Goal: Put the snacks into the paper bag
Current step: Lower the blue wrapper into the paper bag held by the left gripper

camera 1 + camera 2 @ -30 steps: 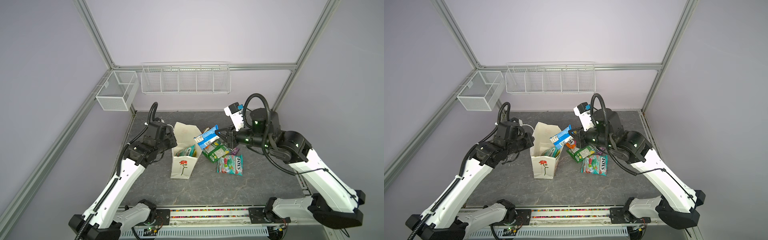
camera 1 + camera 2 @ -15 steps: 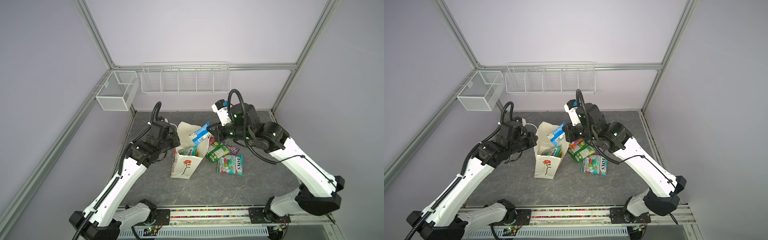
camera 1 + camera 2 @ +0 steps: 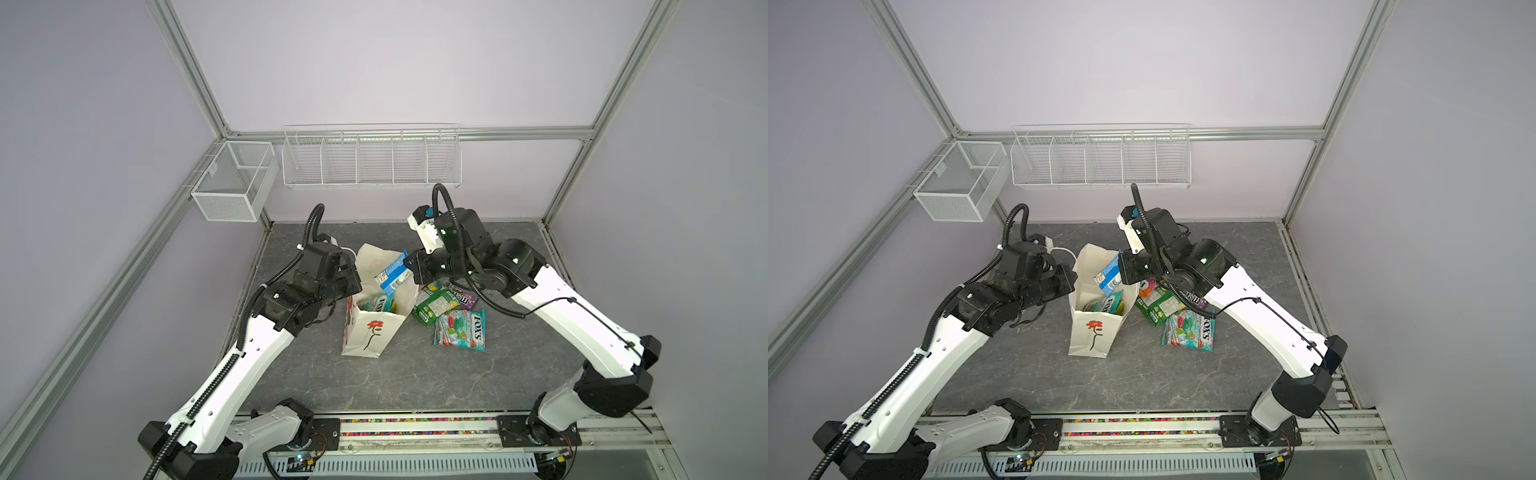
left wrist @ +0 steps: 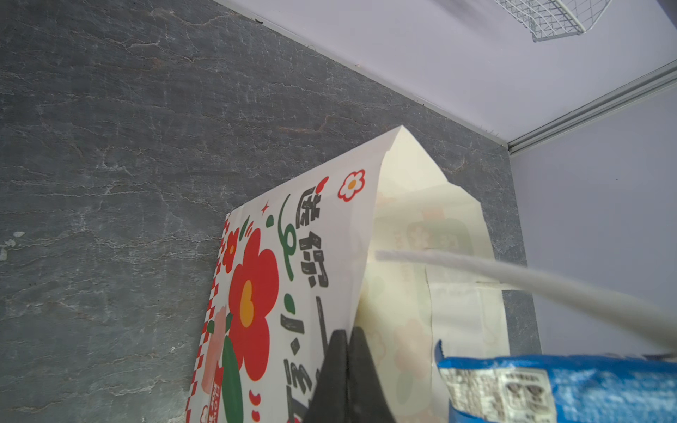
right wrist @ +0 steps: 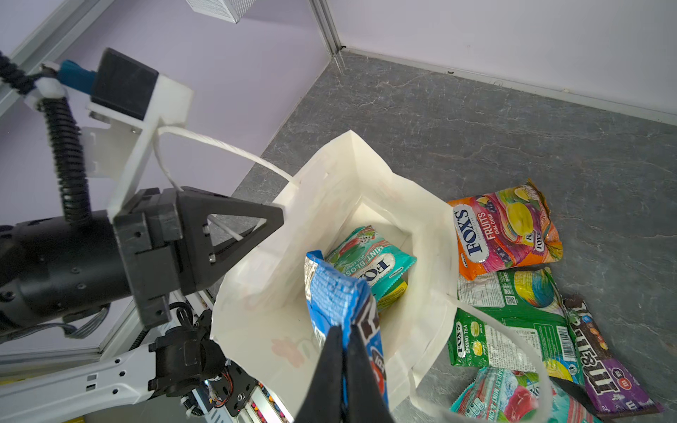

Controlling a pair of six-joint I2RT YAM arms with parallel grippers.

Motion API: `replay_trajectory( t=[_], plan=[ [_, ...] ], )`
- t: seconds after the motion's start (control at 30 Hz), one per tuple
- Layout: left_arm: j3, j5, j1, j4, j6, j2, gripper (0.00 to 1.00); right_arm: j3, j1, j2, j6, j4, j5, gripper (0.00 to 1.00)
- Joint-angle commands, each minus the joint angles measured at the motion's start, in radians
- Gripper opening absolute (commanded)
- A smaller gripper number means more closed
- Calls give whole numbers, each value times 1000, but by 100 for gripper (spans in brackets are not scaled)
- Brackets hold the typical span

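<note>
Blue bar wrapper [image 3: 392,276]: up off the worktop [image 3: 415,374] and slanting. Its long axis runs from the held end out over the bag's open mouth, crimped free end leading, right above the packet inside.

Right pincer [image 5: 344,337]: pressed together on the wrapper's near end, and the blue foil sticks out past the tips!

Right arm: sweeps in from the right side with the forearm angled up from its base. The wrist is turned towards the centre, with the pincer at the bag's right rim in both top views.

Paper bag [image 3: 1092,332]: standing upright mid-worktop, mouth gaping, red flower print facing the front.

Left pincer [image 4: 346,337]: clamped shut on the bag's left wall at the rim, one finger either side of the paper. A white cord handle [image 5: 219,146] loops up beside it.

Left arm: climbs from the front-left base, elbow bent, wrist aimed rightwards at the bag.

Teal FOX'S mint packet [image 5: 370,256]: lying down in the bottom of the bag.

Beside the bag, on the right: orange FOX'S Fruits packet [image 5: 505,227], green Spring Tea packet [image 5: 513,340], purple M&M's packet [image 5: 600,359] and a second teal FOX'S packet [image 3: 461,330], all overlapping in one loose heap just beside the bag.
</note>
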Motion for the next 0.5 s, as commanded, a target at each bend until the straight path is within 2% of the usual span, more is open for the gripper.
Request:
replay_trajectory(
  t=[0.0, 0.47],
  plan=[
    [18, -17, -5, 29, -11, -14, 0, 29, 6, 9, 6, -10, 12, 7],
    [33, -8, -8, 23, -14, -29, 0, 73, 8, 35, 16, -58, 0, 7]
  ],
)
